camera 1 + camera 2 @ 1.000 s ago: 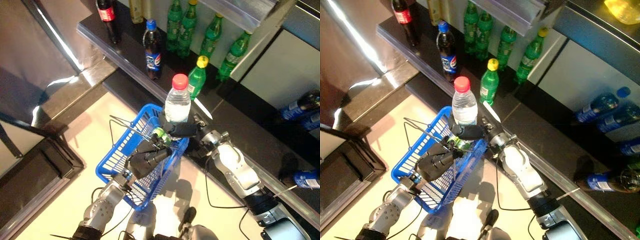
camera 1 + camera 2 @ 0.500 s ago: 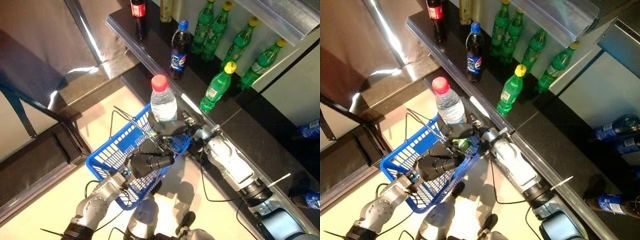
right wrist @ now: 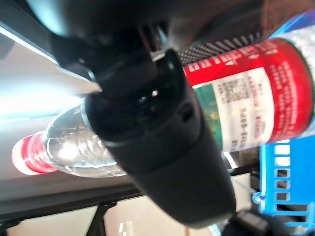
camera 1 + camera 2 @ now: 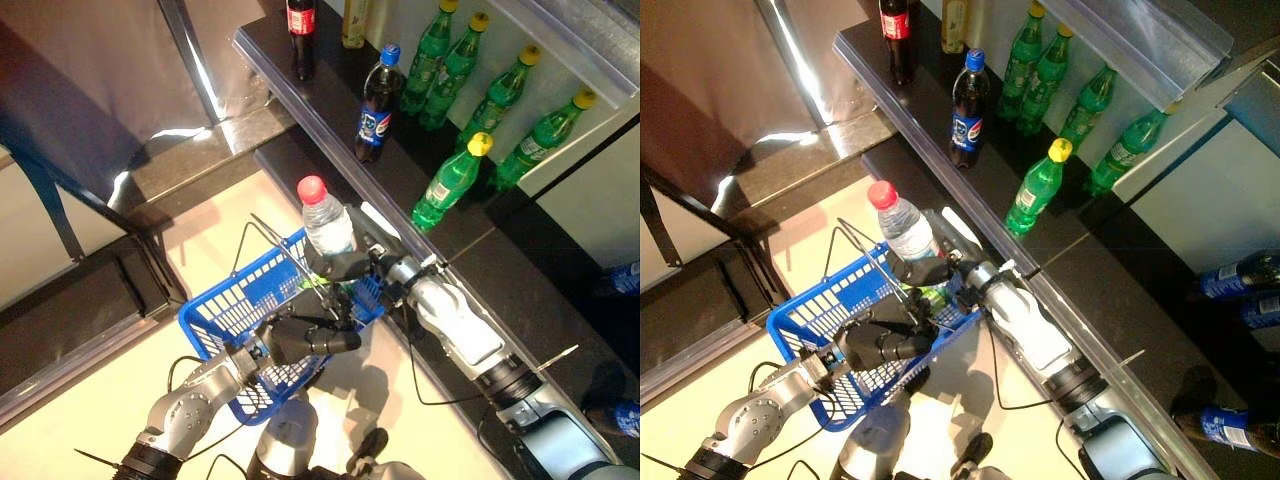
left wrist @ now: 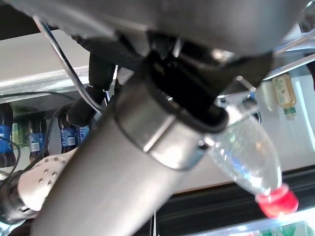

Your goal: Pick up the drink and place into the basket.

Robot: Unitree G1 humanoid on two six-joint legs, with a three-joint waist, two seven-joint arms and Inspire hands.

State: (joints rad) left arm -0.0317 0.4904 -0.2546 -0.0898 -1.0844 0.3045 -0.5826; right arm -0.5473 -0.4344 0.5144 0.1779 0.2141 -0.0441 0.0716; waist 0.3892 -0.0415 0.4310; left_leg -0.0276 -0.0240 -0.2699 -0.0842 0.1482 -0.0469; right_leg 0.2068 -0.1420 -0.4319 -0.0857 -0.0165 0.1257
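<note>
My right hand [image 4: 352,266] is shut on a clear water bottle [image 4: 325,225] with a red cap and a red label. It holds the bottle tilted over the far end of the blue basket [image 4: 232,318]; the bottle's lower part is at the basket's rim. The bottle also shows in the right wrist view [image 3: 147,132] and the left wrist view [image 5: 248,162]. My left hand [image 4: 300,340] is shut on the thin wire handles [image 4: 290,268] and holds the blue basket up in front of me. The basket shows in the right eye view [image 4: 820,325] too.
A dark shelf [image 4: 330,110] runs behind the basket with green bottles [image 4: 450,180], a dark cola bottle with a blue cap [image 4: 374,100] and a red-labelled cola bottle [image 4: 300,25]. Blue bottles [image 4: 1230,275] lie on a lower shelf at the right. A dark ledge [image 4: 90,310] lies at the left.
The camera has shifted, so the shelf sits elsewhere in the picture. The bottle in my right hand has sunk a little closer to the basket's rim. The left hand still holds the handles.
</note>
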